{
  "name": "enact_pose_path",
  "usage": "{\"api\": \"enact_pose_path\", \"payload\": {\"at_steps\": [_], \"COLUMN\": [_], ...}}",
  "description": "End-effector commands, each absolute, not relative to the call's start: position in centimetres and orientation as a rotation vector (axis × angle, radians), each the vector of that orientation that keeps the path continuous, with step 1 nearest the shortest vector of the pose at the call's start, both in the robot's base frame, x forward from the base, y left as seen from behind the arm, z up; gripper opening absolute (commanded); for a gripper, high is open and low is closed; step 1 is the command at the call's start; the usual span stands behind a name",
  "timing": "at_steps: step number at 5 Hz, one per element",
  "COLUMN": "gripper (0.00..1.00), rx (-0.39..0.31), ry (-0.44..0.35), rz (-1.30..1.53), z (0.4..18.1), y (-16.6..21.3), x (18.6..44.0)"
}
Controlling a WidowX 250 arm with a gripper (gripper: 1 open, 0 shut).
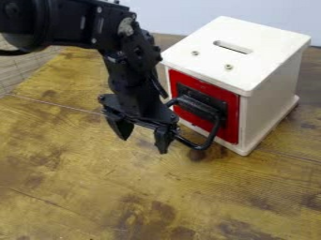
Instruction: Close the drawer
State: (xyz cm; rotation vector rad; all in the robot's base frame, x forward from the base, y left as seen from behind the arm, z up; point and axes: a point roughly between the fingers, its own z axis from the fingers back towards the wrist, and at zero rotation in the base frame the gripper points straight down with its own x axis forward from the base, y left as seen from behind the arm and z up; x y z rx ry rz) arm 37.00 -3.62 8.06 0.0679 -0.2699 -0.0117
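Wood-grained tabletop [75, 187] is seen beneath the gripper [142, 133], whose fingers are parted, with nothing held. Beside it, toward the white cabinet [269, 89], the red drawer [230, 105] is set; the push should be directed that way.

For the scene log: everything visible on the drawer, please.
The drawer has a flat red front, set in the lower front face of the white cabinet. A black loop handle sticks out from it, reaching toward the gripper; whether they touch, I can't tell. The panel looks roughly flush with the cabinet's edges. Material unclear; its box isn't visible.
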Motion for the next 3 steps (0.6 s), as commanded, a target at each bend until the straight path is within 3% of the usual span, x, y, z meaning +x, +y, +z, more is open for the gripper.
{"api": "enact_pose_path", "payload": {"at_steps": [1,3], "gripper": [1.0,1.0], "rx": [0.076,0.089], "ry": [-0.364,-0.376], "rz": [0.015,0.021], "z": [11.02,10.85], "y": [-2.5,-2.01], "x": [37.4,37.52]}}
